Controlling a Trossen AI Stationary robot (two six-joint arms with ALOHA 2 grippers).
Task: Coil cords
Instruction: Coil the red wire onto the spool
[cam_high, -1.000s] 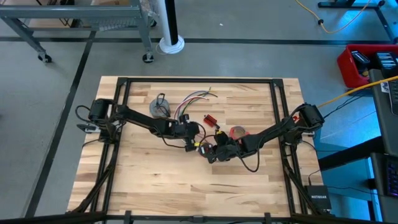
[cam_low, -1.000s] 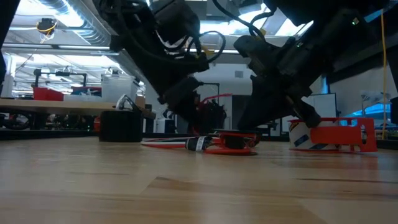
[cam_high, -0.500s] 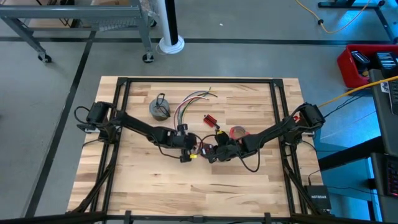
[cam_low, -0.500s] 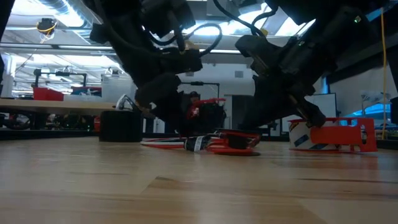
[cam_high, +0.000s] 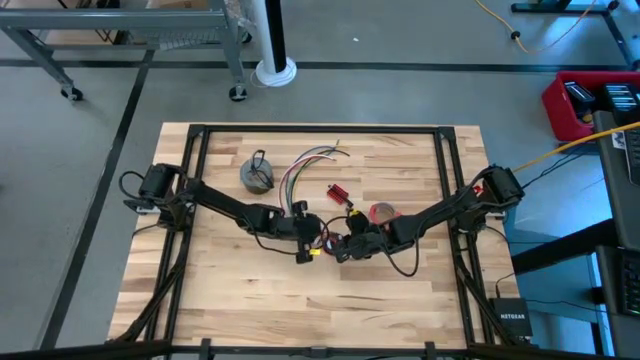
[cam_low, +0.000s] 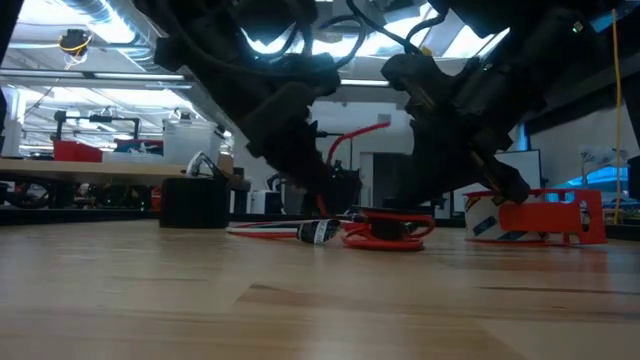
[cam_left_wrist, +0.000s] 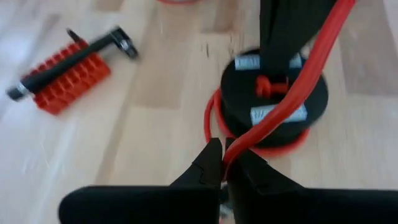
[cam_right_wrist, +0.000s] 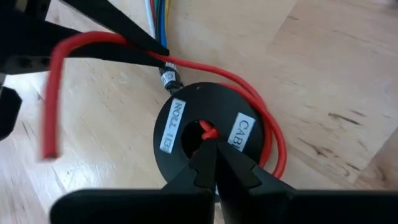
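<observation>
Centrally, black-and-red coil (cam_right_wrist: 208, 146) (flat) under right tool (cam_right_wrist: 216, 163).

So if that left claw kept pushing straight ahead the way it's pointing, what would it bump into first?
Most likely the black spool with the red wire around it. The left gripper, shut on that wire, points right at it, and the right gripper stands on it. Depth is hard to judge.

Table (cam_high: 400, 290): pale wood planks, smooth, faint sheen. Black-and-red coil (cam_right_wrist: 205, 134): matt black plastic disc, white paper labels, glossy red cord insulation. Red block (cam_left_wrist: 65, 78) at its 10 o'clock: ribbed plastic. Gripper fingers (cam_right_wrist: 239, 171): matt black.
</observation>
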